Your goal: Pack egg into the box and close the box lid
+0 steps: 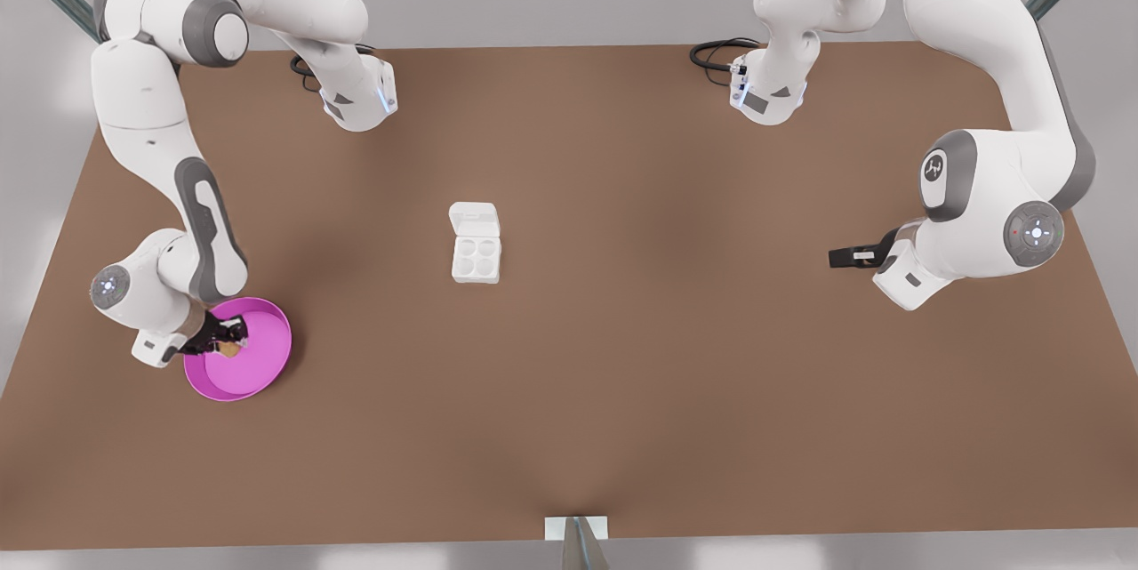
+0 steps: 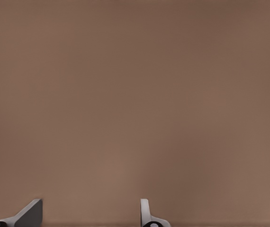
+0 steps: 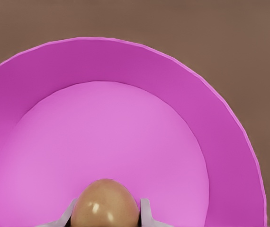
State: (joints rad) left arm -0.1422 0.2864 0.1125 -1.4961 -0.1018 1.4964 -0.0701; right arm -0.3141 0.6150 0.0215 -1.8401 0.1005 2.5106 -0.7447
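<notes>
Tan-brown egg [image 3: 106, 203], smooth and glossy with two small highlights, sitting inside the pink dish [image 3: 182, 85], narrower end toward the dish's middle, long axis running away from the wrist. Gripped on both flanks by the right hand [image 3: 106, 215], pale fingers [image 3: 145, 213] pressed against its sides. In the front view, same egg [image 1: 230, 346] seen low at the front view's left, right hand [image 1: 222, 341] reaching into the dish [image 1: 267, 348] from its edge nearest the arm.

Dish round, shallow, matte magenta, wall sloping outward to a thin rim.

Near the middle of the bench [image 1: 622, 374], well apart from the dish: white square box [image 1: 476, 259], four round cups, all unfilled, corners rounded. Box lid [image 1: 474, 220] standing open, hinged on the far side, plain and smooth.

Left hand [image 1: 845, 256] hanging over bare bench at the front view's right, waiting, dark fingers [image 2: 31, 213] spread apart, nothing between them. Bench plain brown, flat, matte.
</notes>
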